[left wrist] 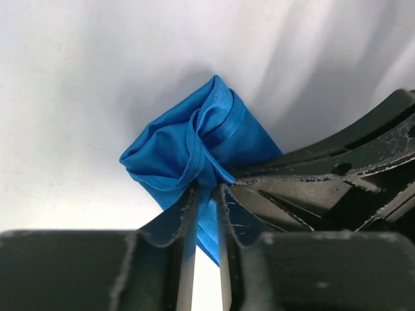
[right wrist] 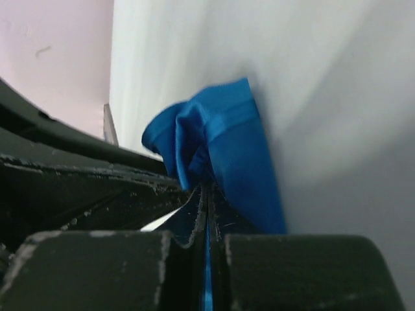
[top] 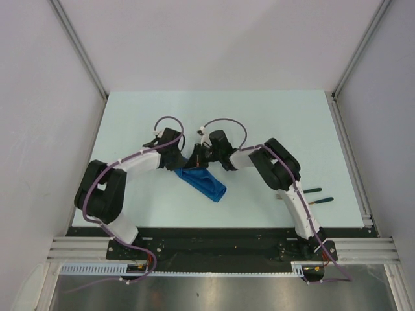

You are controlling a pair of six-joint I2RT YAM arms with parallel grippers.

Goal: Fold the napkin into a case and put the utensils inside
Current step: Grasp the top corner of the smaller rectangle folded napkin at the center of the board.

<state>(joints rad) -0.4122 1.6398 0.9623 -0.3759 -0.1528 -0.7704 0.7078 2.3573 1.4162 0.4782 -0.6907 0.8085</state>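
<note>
lying bunched into a narrow oblong midway on the pale table [top: 272, 123], the napkin [top: 202, 182] is hemmed in on three sides by the plain white walls [top: 214, 45]. the right gripper [right wrist: 206, 189] is clamped on one fold at its far end, while the left gripper [left wrist: 206, 189] has its fingers slightly parted around another, and whether they pinch it i cannot tell. the utensils [top: 318, 195] lie by the table's right front edge, close together.
</note>
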